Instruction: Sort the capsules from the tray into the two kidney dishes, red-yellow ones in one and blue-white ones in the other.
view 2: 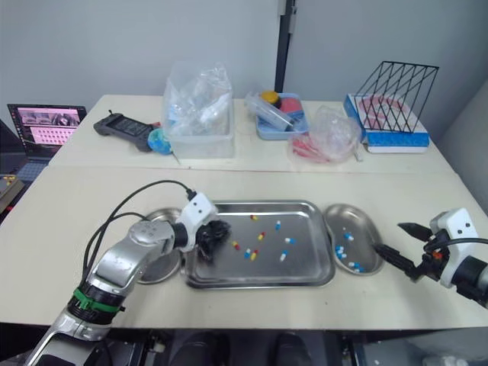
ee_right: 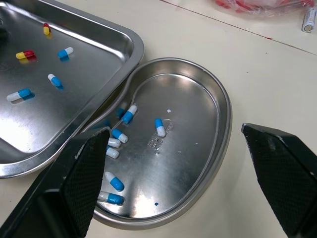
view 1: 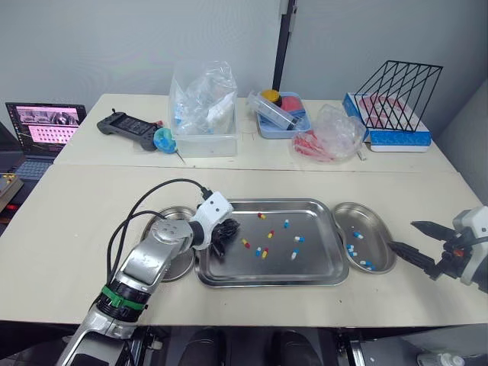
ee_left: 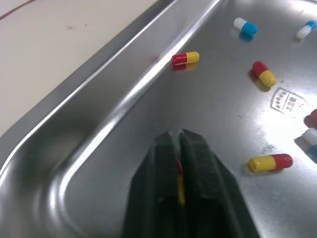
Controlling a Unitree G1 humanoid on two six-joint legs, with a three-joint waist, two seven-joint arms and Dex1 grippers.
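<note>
1. While the left pincer (ee_left: 179, 136) sits shut over the left end of the tray (view 1: 229, 268), a held red-yellow capsule (ee_left: 180, 186) is pinched between its fingers.
2. Loose red-yellow capsules (ee_left: 184, 58) and loose blue-white capsules (ee_left: 245, 26) lie scattered on the tray's floor, mostly toward its middle.
3. The right kidney dish (ee_right: 198, 104), up against the tray's right rim, holds several dished blue-white capsules (ee_right: 128, 115), most near the tray side.
4. The left kidney dish (view 1: 171, 215) lies just beside the tray's left rim, largely hidden under the left arm; its contents cannot be told.
5. The right pincer (view 1: 402, 235) hangs wide open and empty above the tabletop (view 1: 76, 221), just right of the right kidney dish.
</note>
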